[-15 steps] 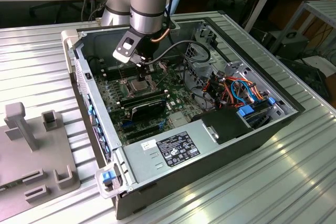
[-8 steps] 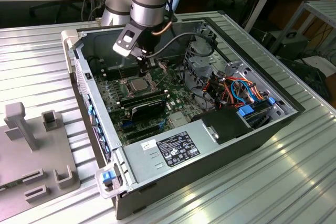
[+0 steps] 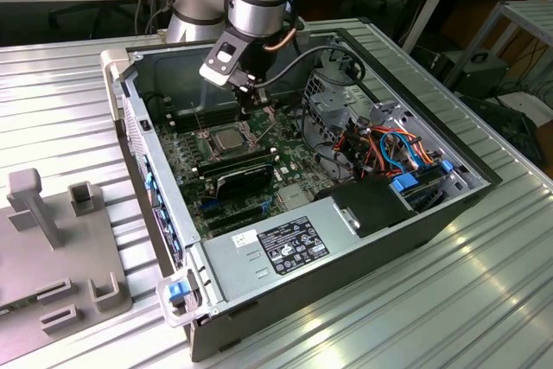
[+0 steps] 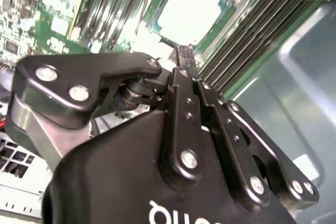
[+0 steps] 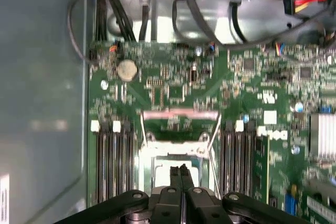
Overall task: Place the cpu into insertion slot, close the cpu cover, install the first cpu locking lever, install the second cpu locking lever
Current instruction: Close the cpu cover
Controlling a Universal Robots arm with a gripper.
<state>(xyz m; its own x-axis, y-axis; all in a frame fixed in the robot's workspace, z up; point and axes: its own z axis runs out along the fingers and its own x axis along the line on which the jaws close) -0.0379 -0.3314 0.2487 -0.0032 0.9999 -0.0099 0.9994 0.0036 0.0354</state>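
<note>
First wrist view — gripper [image 5: 181,170] pressed together, empty — its fingers hide part of the cpu [image 5: 161,176].

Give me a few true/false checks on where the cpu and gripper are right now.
1. The cpu lies in the insertion slot. True.
2. The gripper is holding the cpu. False: it is shut with nothing between its fingers, and the cpu lies below it.
3. The gripper hangs outside the computer case. False: it hangs inside, over the insertion slot.
4. The computer case is open, with its board exposed. True.
</note>
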